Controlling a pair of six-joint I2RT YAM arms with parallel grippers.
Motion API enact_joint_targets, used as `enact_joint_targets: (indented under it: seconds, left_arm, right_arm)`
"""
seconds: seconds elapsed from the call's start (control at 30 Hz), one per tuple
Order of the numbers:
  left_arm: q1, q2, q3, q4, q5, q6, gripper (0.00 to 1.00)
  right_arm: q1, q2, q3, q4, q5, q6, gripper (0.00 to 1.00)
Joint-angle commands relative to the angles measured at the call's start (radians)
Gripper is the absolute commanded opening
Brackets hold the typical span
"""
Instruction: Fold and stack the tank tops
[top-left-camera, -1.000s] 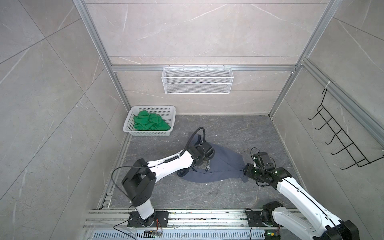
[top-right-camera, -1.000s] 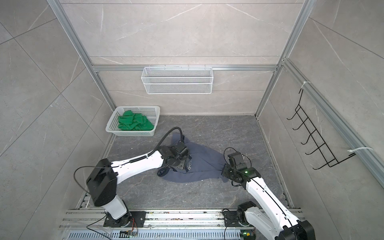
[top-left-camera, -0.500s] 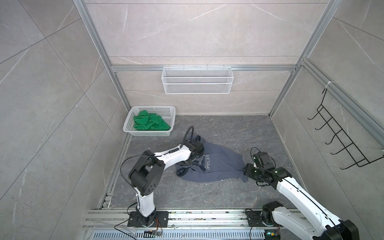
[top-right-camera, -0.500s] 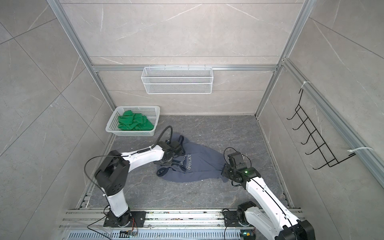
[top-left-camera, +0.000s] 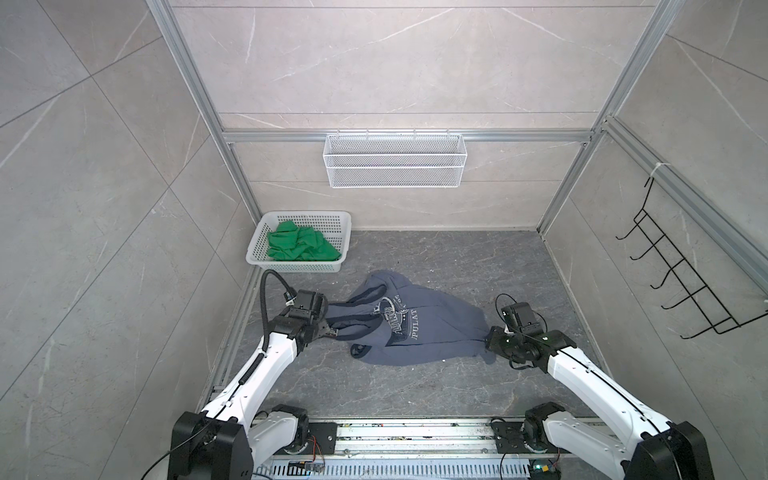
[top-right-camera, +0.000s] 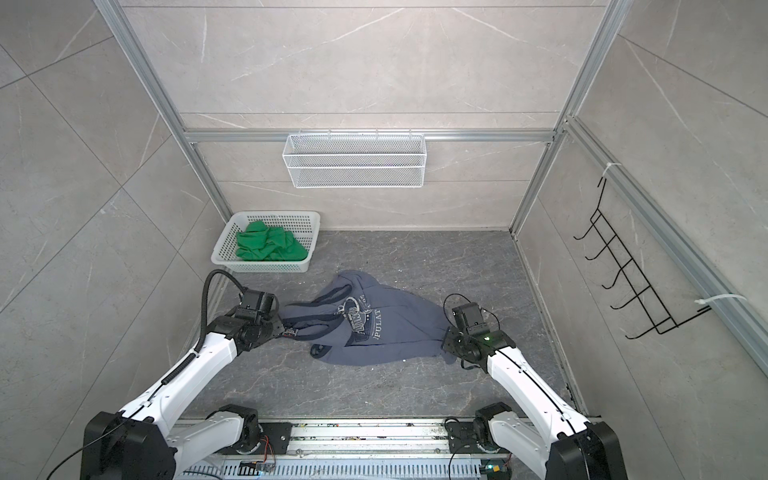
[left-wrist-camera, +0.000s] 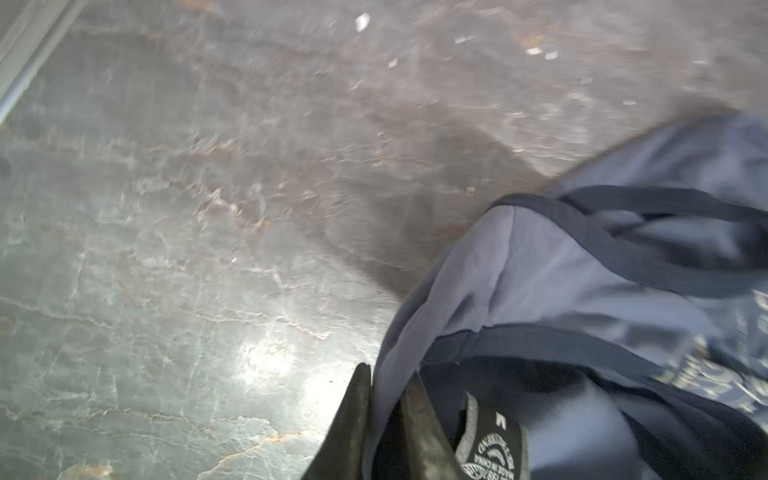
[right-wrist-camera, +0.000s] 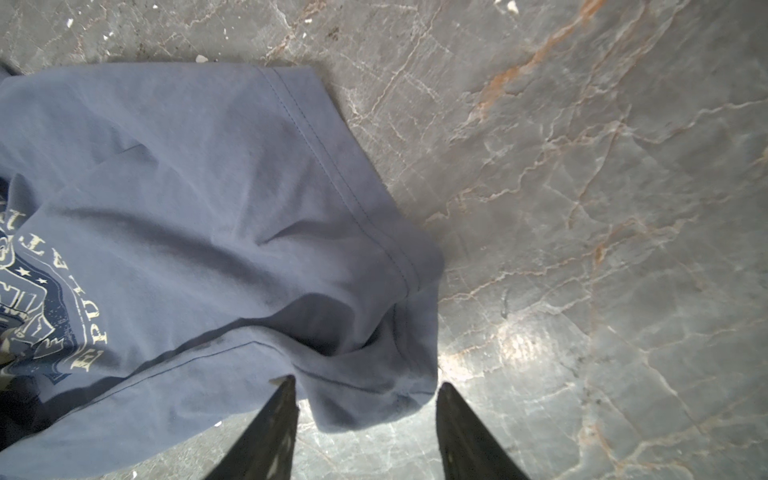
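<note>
- Pull leftward just made: left gripper (top-left-camera: 331, 331), a second back over the print (top-left-camera: 395, 320) at mid-frame, now left of centre. Fingers almost pressed together, pinching the neck edge of the blue top (left-wrist-camera: 582, 291) beside its label (left-wrist-camera: 490, 440).
- Mid-floor (top-left-camera: 415, 395): blue top drawn out longer across the frame than before, dark straps pulled taut leftward, body rumpled and lopsided. Probably a spreading step; no fold made yet.
- Right of centre: right gripper (right-wrist-camera: 365, 384) unmoved at the hem, fingers spread, hem corner lying between them unclamped. Likely needs closing before any real stretch.
- Upper left, well apart: green top (top-left-camera: 301, 247) crumpled in basket (top-left-camera: 307, 215), not yet begun.
- Upper centre, shelf (top-left-camera: 395, 166) on the back wall; far right, hooks (top-left-camera: 685, 286). Neither near the cloth, nothing between grippers except the top itself.
</note>
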Motion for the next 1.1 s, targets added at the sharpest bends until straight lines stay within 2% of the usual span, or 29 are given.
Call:
enact_joint_targets:
  seconds: [0.0,0.1,0.2,0.27,0.37,0.47,0.57,0.73,0.83,0.9,0.93,1.0,1.07]
  left_arm:
    - [0.072,-0.051,-0.017,-0.047,0.015,-0.034,0.22]
    - [0.087,-0.145,-0.011,-0.056,-0.023,-0.02,0.44]
    - [0.058,-0.177,0.047,-0.083,0.018,0.024,0.53]
    - [-0.031,-0.138,0.11,-0.104,0.034,0.057,0.58]
    - [-0.332,0.004,0.234,-0.16,-0.048,0.062,0.68]
    - [-0.547,0.214,0.377,-0.224,-0.093,0.049,0.74]
    - [-0.661,0.412,0.485,-0.265,-0.116,0.043,0.77]
    - [-0.721,0.668,0.633,-0.348,-0.113,0.068,0.83]
    - [-0.719,0.723,0.644,-0.399,-0.193,0.051,0.79]
    - [-0.698,0.712,0.615,-0.416,-0.248,0.03,0.73]
    - [-0.673,0.699,0.589,-0.406,-0.24,0.031,0.66]
    - [-0.612,0.66,0.527,-0.365,-0.194,0.036,0.44]
    - [-0.544,0.584,0.457,-0.326,-0.183,0.023,0.13]
  right_arm:
    - [0.003,-0.008,0.021,0.003,0.012,-0.011,0.56]
    - [0.003,-0.015,0.014,0.002,0.015,-0.013,0.56]
    - [0.003,-0.012,0.011,0.004,0.017,-0.014,0.56]
    - [0.003,-0.007,0.01,0.008,0.017,-0.013,0.56]
    - [0.003,0.006,0.012,0.021,0.01,-0.01,0.56]
    - [0.001,0.014,0.013,0.03,0.002,-0.005,0.56]
    - [0.003,0.008,0.006,0.036,0.001,-0.001,0.56]
    - [0.003,-0.002,-0.004,0.038,0.003,0.003,0.57]
    - [0.003,-0.007,-0.009,0.039,0.0,0.003,0.58]
    - [0.003,-0.011,-0.01,0.039,0.001,0.002,0.58]
    - [0.003,-0.012,-0.011,0.039,0.003,0.0,0.58]
    - [0.003,-0.012,-0.011,0.041,0.005,-0.001,0.58]
    - [0.003,-0.007,-0.009,0.043,0.006,-0.002,0.58]
